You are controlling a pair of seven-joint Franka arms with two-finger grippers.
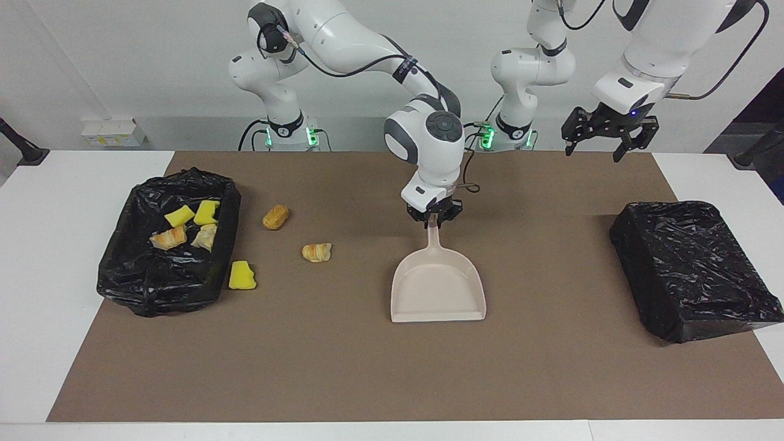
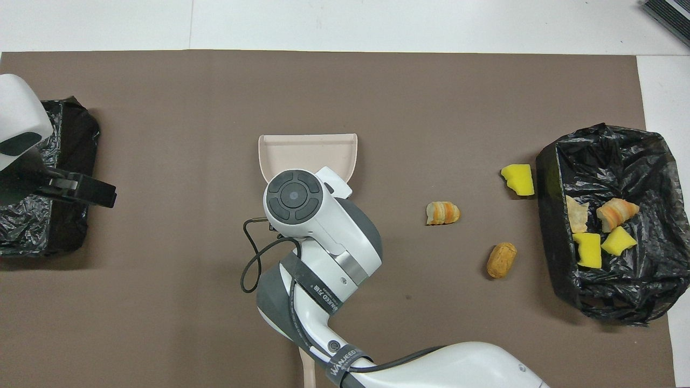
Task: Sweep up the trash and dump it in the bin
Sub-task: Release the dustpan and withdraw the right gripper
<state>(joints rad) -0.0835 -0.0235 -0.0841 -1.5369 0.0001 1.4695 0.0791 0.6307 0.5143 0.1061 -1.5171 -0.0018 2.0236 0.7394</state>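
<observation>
My right gripper is shut on the handle of the beige dustpan, which lies on the middle of the brown mat with its mouth pointing away from the robots. In the overhead view my wrist hides the handle and only the pan shows. Three bits of trash lie on the mat toward the right arm's end: a croissant piece, a brown bread piece and a yellow sponge chunk. The black-lined bin beside them holds several more. My left gripper waits open in the air.
A second box wrapped in black plastic sits at the left arm's end, partly under the left gripper. The brush handle shows near the robots, under the right arm. White table borders the mat.
</observation>
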